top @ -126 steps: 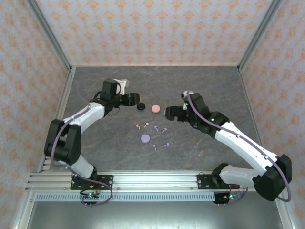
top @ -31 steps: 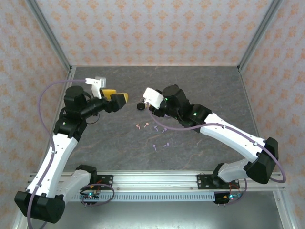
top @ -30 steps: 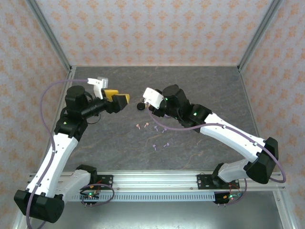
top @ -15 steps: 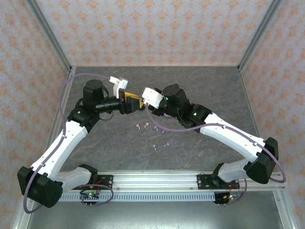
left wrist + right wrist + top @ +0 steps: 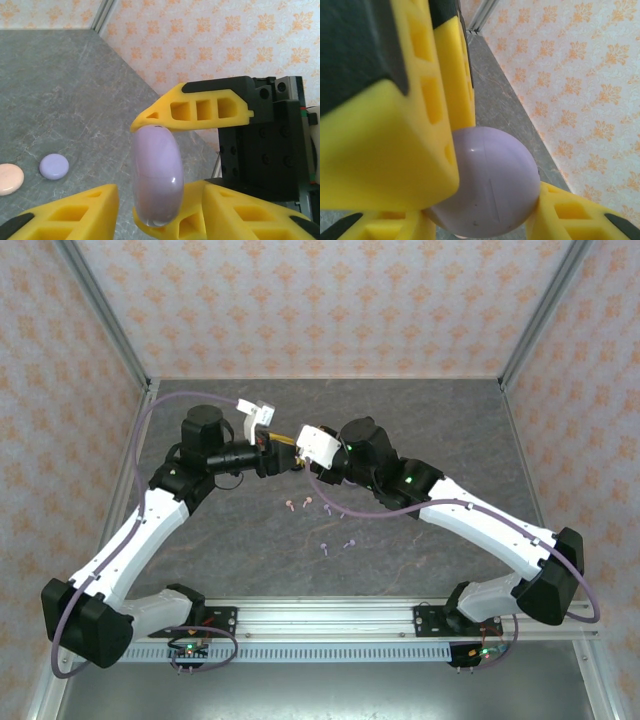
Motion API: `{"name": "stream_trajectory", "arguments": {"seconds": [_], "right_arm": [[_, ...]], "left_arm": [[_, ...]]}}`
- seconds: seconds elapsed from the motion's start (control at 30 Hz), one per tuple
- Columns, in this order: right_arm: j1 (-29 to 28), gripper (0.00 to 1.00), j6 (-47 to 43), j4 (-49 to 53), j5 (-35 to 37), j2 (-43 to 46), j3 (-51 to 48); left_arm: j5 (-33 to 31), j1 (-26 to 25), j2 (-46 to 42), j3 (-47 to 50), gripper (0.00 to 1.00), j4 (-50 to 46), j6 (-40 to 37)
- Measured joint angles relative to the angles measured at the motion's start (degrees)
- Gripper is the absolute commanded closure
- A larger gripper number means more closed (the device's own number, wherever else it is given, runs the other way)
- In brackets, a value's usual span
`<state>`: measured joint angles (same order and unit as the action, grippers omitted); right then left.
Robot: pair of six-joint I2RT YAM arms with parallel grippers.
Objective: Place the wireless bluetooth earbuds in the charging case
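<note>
- Earbuds [image 5: 325,548] first, closest in: two lavender ones lie loose on the grey table [image 5: 450,440], well to the near side of the lavender case [image 5: 156,175] and a touch to its right.
- One step up, two more lavender earbuds [image 5: 327,509] and, left of them, the pink earbuds [image 5: 290,505]. All four sit in a loose row on the table, nearer the case, on its near side and lower than it.
- Now the case itself: it's up off the table, with both arms meeting at it from either side in the top view.
- Right gripper [image 5: 482,202] has the case clamped. Its fingers [image 5: 200,107] pinch it by the rim, one on top and one underneath, and the left wrist view shows the case edge-on.
- Left gripper [image 5: 160,195] is about half open around that same case. Its fingers [image 5: 65,215] flank the flat faces, and table shows through the gap on one side. From the right wrist, one left finger overlaps the case's edge, and I can't tell whether it touches there.
- Past the case in the left wrist view, down on the table and off to its left, there's a small lavender disc [image 5: 54,166] with a peach disc [image 5: 10,179] just beside it.
- Farthest back, behind the case, is the orange-patterned wall [image 5: 320,310].
</note>
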<state>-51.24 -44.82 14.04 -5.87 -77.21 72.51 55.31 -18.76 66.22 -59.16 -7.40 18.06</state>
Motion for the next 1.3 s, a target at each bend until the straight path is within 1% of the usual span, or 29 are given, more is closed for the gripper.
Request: {"name": "stream_trajectory", "arguments": {"seconds": [0.27,0.63,0.87,0.97,1.07,1.23,1.3], "right_arm": [[-0.11,0.59,0.02,0.0,-0.59,-0.09,0.0],[-0.09,0.58,0.24,0.04,-0.81,-0.24,0.0],[-0.09,0.57,1.07,0.39,-0.72,-0.31,0.0],[-0.09,0.55,1.51,0.68,-0.79,-0.31,0.0],[0.09,0.46,2.43,0.98,-1.36,-0.31,0.0],[0.85,0.24,5.03,2.12,-3.41,0.2,-0.13],[1.51,0.18,6.6,2.29,-4.87,1.46,-1.11]], "left_arm": [[0.11,0.0,0.37,0.0,0.65,-0.02,-0.66],[1.42,-0.37,1.84,0.0,0.69,-0.04,-2.64],[1.75,-0.37,1.92,-0.02,0.81,-0.5,-4.74],[1.77,-0.37,1.92,-0.02,0.82,-0.7,-5.09],[1.92,-0.37,1.92,0.04,0.83,-0.66,-5.11],[1.38,-0.74,0.94,2.45,0.85,1.36,-6.23],[0.87,-0.74,-0.22,4.44,0.85,3.17,-6.67]]}}
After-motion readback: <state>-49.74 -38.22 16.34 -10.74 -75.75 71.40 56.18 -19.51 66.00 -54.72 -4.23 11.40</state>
